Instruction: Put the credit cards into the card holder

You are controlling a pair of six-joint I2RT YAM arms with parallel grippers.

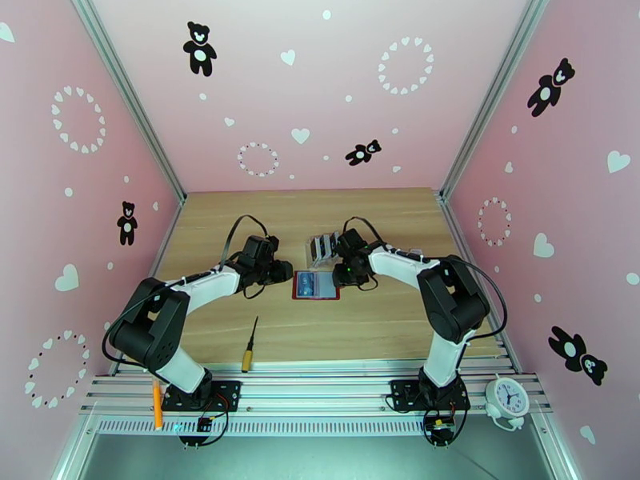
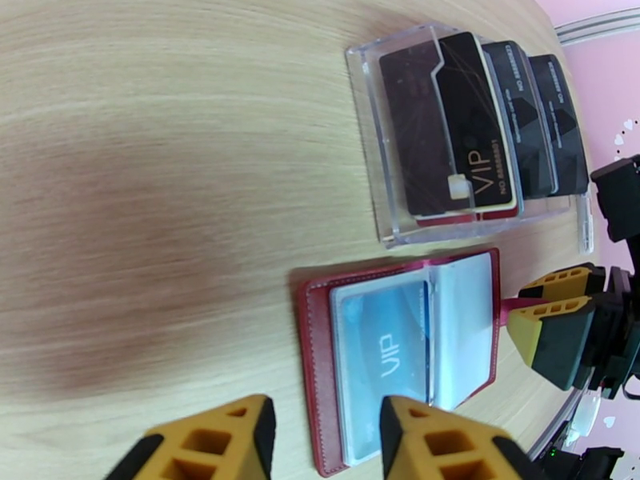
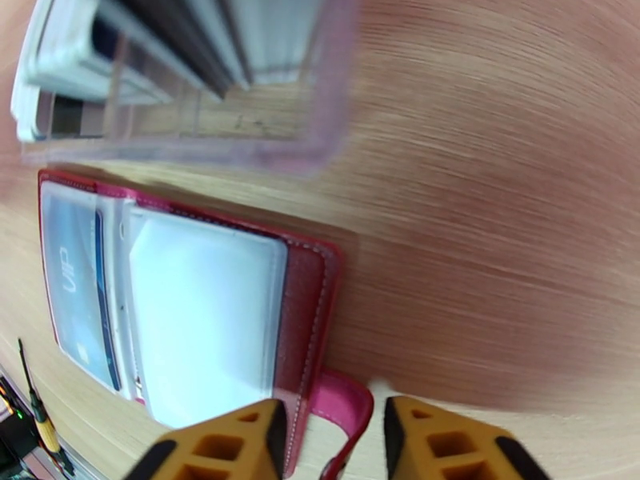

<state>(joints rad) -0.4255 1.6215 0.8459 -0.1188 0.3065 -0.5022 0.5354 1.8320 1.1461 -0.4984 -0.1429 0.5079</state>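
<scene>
The dark red card holder (image 1: 316, 286) lies open on the table between both arms. A blue VIP credit card (image 2: 382, 346) sits inside its left clear sleeve; the right sleeve (image 3: 208, 322) looks empty. Several dark credit cards (image 2: 468, 122) stand in the clear rack (image 2: 376, 154) just behind it. My left gripper (image 2: 326, 438) is open at the holder's left edge, one finger (image 2: 436, 442) over the sleeve. My right gripper (image 3: 334, 434) is open, its fingers closely flanking the holder's pink snap tab (image 3: 346, 410), with a small gap on each side.
A yellow-handled screwdriver (image 1: 250, 346) lies near the front of the wooden table (image 1: 240, 210). A white clock (image 1: 507, 396) sits by the right arm's base and an orange pen (image 1: 157, 403) by the left base. Pink walls enclose three sides.
</scene>
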